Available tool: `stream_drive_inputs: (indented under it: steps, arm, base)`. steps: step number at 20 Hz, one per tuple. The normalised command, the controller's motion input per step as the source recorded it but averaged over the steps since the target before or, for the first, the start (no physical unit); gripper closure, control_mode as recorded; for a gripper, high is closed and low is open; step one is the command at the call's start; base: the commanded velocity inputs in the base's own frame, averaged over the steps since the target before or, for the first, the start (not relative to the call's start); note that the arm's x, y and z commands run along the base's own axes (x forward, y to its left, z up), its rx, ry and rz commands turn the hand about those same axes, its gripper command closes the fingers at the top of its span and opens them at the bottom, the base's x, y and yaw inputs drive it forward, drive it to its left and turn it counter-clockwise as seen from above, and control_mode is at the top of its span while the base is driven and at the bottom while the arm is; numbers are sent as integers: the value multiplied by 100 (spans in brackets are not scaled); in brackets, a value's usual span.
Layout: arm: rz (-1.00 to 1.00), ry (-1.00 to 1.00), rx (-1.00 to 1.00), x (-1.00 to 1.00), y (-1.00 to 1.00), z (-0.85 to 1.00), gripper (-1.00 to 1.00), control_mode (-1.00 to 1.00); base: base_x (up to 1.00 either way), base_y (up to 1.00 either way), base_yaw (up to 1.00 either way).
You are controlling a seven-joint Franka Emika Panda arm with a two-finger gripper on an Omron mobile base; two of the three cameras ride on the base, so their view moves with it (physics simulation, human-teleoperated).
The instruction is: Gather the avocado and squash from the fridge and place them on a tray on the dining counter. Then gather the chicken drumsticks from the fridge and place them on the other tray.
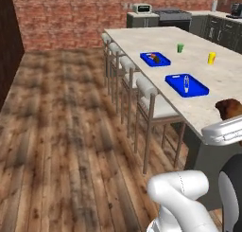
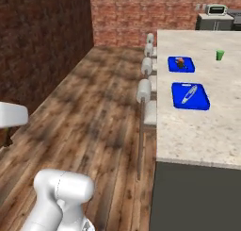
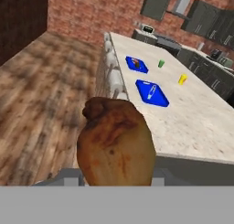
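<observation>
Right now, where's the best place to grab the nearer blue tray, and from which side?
Probably the nearer blue tray by its raised rim on the side toward the stools, pinched from above: it lies flat and shallow, so only the rim gives purchase.

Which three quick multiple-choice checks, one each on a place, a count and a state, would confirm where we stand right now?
1. Where is the avocado?
A) in the far tray
B) in the near tray
C) on the floor

2. How many blue trays are on the dining counter?
A) one
B) two
C) three

3. What is the gripper doing?
A) open, empty
B) shut on a chicken drumstick
C) shut on a cup

Answers:
1 A: the dark ball lies in the far tray.
2 B: far tray and near tray.
3 B: the hand view shows the drumstick between the fingers.
</observation>
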Motion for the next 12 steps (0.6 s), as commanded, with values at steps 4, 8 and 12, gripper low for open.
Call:
stream_drive_inputs:
  steps: [4, 8, 12]
  arm:
    - [0, 0, 0, 0, 0, 0, 100, 100]
    - [0, 0, 0, 0, 0, 0, 100, 100]
    - [0, 0, 0, 0, 0, 0, 100, 100]
  base:
    - [65, 59, -41]
    - [70, 50, -44]
    - [63, 46, -47]
